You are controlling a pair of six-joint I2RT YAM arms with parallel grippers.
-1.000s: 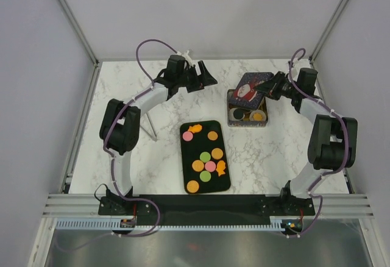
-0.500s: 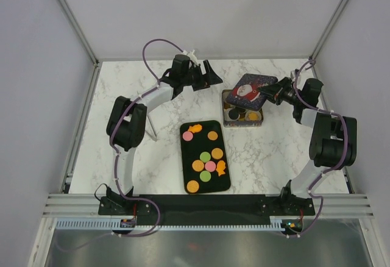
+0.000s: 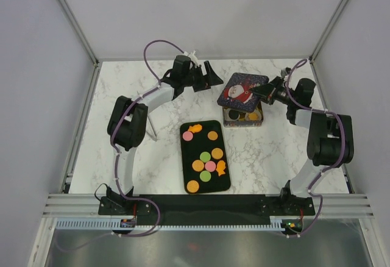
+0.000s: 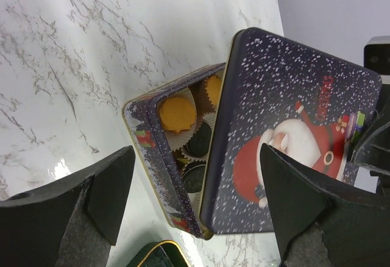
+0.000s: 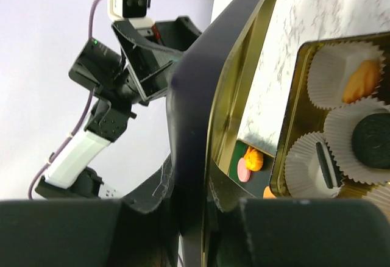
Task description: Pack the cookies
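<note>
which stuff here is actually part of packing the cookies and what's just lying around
Job in hand: cookies on the black tray; the open tin; its Santa lid, gripped by the right end effector; the open left end effector.
Lying about: a thin grey rod, left of the tray.

Top view: lid (image 3: 239, 91) covers most of the tin (image 3: 246, 117). Only the tin's near strip shows, with dark and orange-yellow cookies in it.
Left wrist: tray (image 4: 153, 256) cut off at the bottom edge, one corner visible.
Right wrist: right claw (image 5: 204, 218) is a dark blur at the lid's rim. Tin cropped at right. Cookies (image 5: 253, 157) on the tray barely glimpsed under the lid.
</note>
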